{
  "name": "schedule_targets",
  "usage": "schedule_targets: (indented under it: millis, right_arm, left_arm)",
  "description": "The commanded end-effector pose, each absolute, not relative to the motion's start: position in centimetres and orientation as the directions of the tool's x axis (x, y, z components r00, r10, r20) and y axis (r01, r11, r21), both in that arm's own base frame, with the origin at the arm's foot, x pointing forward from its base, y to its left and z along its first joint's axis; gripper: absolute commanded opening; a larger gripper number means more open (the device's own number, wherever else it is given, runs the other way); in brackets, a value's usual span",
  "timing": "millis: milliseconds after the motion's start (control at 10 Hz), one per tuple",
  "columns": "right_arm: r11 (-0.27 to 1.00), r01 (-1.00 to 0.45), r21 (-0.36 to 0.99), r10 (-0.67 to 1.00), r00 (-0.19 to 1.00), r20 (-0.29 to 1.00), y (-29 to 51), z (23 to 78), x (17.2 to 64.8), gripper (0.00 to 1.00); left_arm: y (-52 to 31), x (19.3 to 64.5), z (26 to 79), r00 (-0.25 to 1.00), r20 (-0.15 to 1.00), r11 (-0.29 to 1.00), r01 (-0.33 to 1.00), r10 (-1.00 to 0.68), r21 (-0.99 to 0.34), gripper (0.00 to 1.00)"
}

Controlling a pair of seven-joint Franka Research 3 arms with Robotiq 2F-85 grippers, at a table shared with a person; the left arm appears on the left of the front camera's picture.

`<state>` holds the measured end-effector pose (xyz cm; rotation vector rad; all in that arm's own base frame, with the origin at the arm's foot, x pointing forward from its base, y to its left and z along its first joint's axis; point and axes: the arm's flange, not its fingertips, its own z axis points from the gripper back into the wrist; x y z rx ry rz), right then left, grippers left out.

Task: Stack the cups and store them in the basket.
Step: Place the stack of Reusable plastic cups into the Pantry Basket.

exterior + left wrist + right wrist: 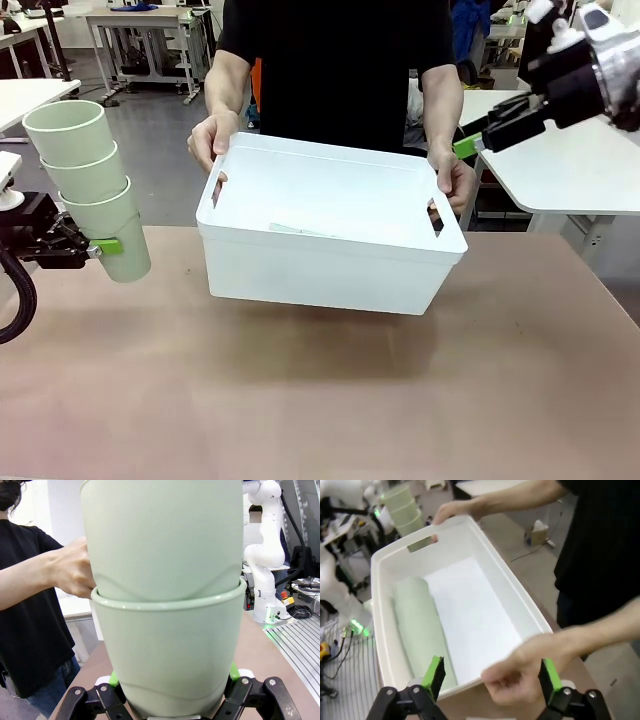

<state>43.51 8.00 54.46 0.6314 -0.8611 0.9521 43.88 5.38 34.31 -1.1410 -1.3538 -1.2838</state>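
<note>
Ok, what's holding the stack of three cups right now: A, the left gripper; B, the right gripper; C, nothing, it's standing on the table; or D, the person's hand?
A: the left gripper is shut on the bottom cup of the stack of cups, held in the air; the right gripper is open and empty, and the person's hands grip the basket.

1. Front view: fixed at the robot's edge of the table, facing across it to the person at the far side; middle distance; the whole basket is framed.
2. Left wrist view: looks along the left gripper; very close against the stacked cups.
3. Right wrist view: looks past the right gripper, tilted down into the basket from near.
4. Overlap: person and cups appear in all three views; basket shared by front and right wrist views.
</note>
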Motion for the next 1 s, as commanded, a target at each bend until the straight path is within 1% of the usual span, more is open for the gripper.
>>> schedule_targets:
  millis: [0,100,200,400,500,900]
  right_arm:
    - [0.501,-0.863,0.068,0.344,0.271,0.899,6.3,51.0,41.8,1.00]
    - [0.522,-0.851,0.063,0.313,0.260,0.913,5.3,49.8,40.9,1.00]
    - [0.502,-0.863,0.047,0.311,0.232,0.922,5.7,49.6,40.7,1.00]
    - [0.508,-0.861,0.011,0.301,0.190,0.935,5.5,49.8,40.5,1.00]
    - [0.518,-0.852,0.078,0.314,0.274,0.909,4.8,49.7,40.9,1.00]
    - [0.518,-0.852,0.078,0.314,0.274,0.909,4.8,49.7,40.9,1.00]
  left_arm:
    - [5.3,43.7,34.9,-0.160,0.986,0.029,0.987,0.036,0.159,0.85]
    - [5.3,43.7,34.9,-0.160,0.986,0.029,0.987,0.036,0.159,0.85]
    - [5.3,43.7,34.9,-0.160,0.986,0.029,0.987,0.036,0.159,0.85]
    - [5.3,43.7,34.9,-0.160,0.986,0.029,0.987,0.036,0.159,0.85]
    - [5.3,43.7,34.9,-0.160,0.986,0.029,0.987,0.036,0.159,0.85]
    - [5.3,43.7,34.9,-0.160,0.986,0.029,0.987,0.036,0.159,0.85]
